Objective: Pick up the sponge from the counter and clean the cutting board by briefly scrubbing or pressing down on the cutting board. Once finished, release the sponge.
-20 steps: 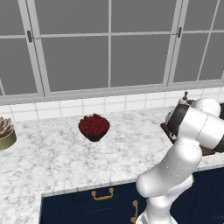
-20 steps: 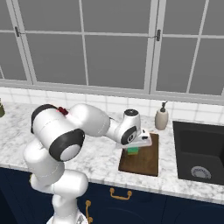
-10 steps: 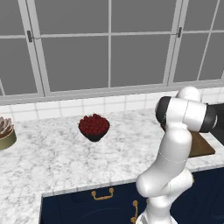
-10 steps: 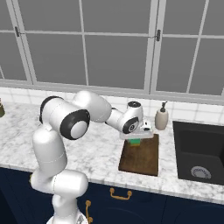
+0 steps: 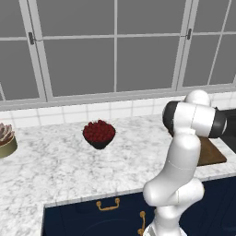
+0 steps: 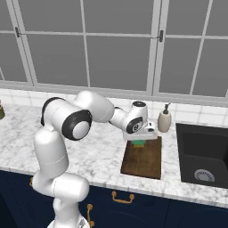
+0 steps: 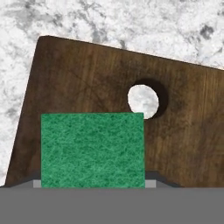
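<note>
Now, step in hand: carrying the sponge (image 7: 92, 149) over the cutting board (image 6: 143, 159), scrub not yet made, by my reading.
Gripper: the gripper (image 6: 140, 137) is closed down on the sponge, pinching it between the finger tips.
Sponge: green face up, over the board's far end, at about 8 o'clock from the board's round hanging hole (image 7: 143, 101) in the hand view.
Board: flat on the marbled worktop (image 6: 98, 153), with the sink (image 6: 204, 152) at its 3 o'clock.
Next move: likely calls for pressing straight down onto the wood, a short rub, then letting go.
Arm pose: reaching out to about 1 o'clock from its base, hand pointing down.
</note>
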You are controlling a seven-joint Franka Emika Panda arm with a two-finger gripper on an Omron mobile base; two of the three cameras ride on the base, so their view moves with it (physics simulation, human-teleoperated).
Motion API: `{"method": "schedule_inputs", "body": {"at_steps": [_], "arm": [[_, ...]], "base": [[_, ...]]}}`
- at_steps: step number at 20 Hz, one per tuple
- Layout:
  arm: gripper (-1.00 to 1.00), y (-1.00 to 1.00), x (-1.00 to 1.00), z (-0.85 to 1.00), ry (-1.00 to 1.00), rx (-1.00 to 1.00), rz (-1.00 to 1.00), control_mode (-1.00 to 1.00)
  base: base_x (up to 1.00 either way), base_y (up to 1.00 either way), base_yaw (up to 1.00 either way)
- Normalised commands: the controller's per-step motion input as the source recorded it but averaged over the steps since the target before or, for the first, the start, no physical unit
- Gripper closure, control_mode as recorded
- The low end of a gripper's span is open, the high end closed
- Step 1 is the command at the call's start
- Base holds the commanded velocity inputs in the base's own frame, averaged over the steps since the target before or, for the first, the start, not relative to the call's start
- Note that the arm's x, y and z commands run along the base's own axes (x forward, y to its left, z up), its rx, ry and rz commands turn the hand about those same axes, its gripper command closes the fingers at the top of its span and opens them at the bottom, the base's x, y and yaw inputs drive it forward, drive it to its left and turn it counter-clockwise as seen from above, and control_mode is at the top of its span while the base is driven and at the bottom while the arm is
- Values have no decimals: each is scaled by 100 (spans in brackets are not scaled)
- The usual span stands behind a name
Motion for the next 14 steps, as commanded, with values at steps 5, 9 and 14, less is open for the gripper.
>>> {"method": "schedule_inputs", "body": {"at_steps": [5,9,14], "arm": [[100,-52,0,-4,0,-15,0,-100],[100,-52,1,-9,0,-17,0,-100],[100,0,0,0,0,0,0,-100]], "base": [[0,0,0],[0,0,0],[0,0,0]]}}
